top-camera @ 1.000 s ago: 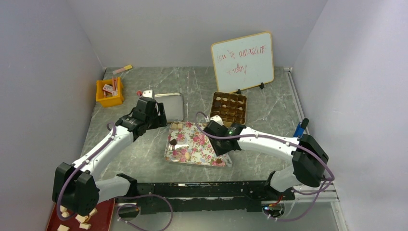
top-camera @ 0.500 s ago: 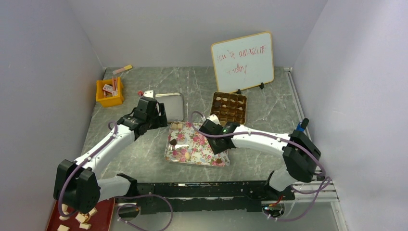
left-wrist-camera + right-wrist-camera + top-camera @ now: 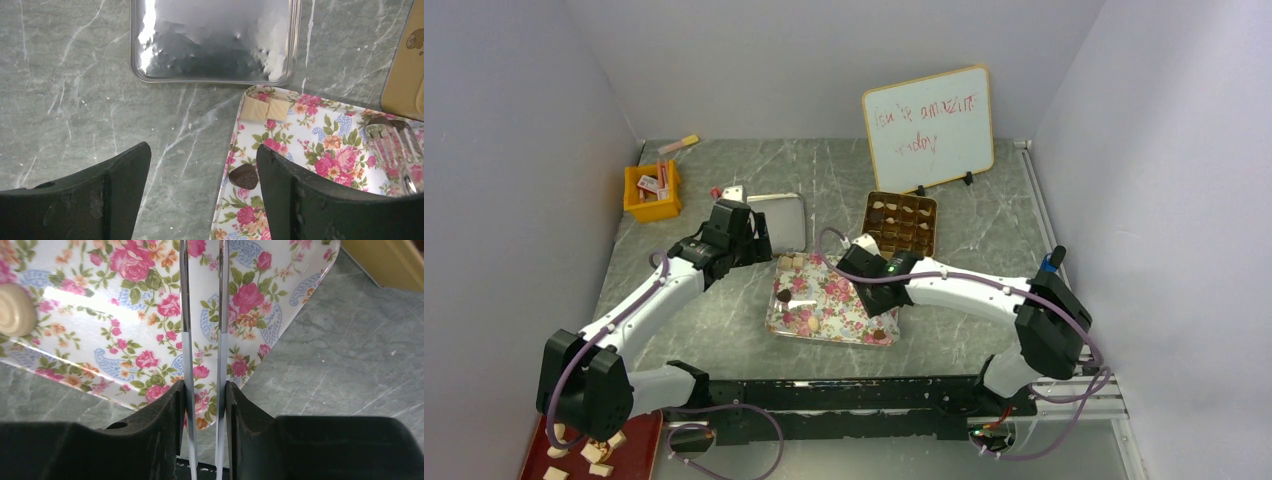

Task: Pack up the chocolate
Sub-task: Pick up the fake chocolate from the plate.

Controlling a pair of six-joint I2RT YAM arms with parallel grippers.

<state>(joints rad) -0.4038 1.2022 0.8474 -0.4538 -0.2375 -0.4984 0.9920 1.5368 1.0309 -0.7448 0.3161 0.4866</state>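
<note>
The floral tray (image 3: 829, 305) holds a few chocolates: two tan squares (image 3: 791, 262) (image 3: 265, 108), a dark piece (image 3: 784, 295) (image 3: 243, 176), a cream round (image 3: 805, 322) (image 3: 15, 315) and a dark piece (image 3: 879, 335). The brown compartment box (image 3: 901, 224) behind it holds several pieces. My left gripper (image 3: 759, 245) (image 3: 202, 155) is open and empty, its jaws in the air off the tray's back left corner. My right gripper (image 3: 876, 292) (image 3: 204, 390) is shut on metal tongs (image 3: 202, 315) (image 3: 395, 145) that reach over the tray. Something dark sits at their tips; I cannot tell if it is held.
A shiny metal tray (image 3: 779, 220) (image 3: 215, 40) lies behind the floral tray. A yellow bin (image 3: 653, 190) with red-and-white packets is at back left. A whiteboard (image 3: 929, 128) stands at the back. A red tray (image 3: 634, 450) with tan pieces is at the near left corner.
My right arm has moved slightly left, with the tongs still over the floral tray. My left arm has stayed still.
</note>
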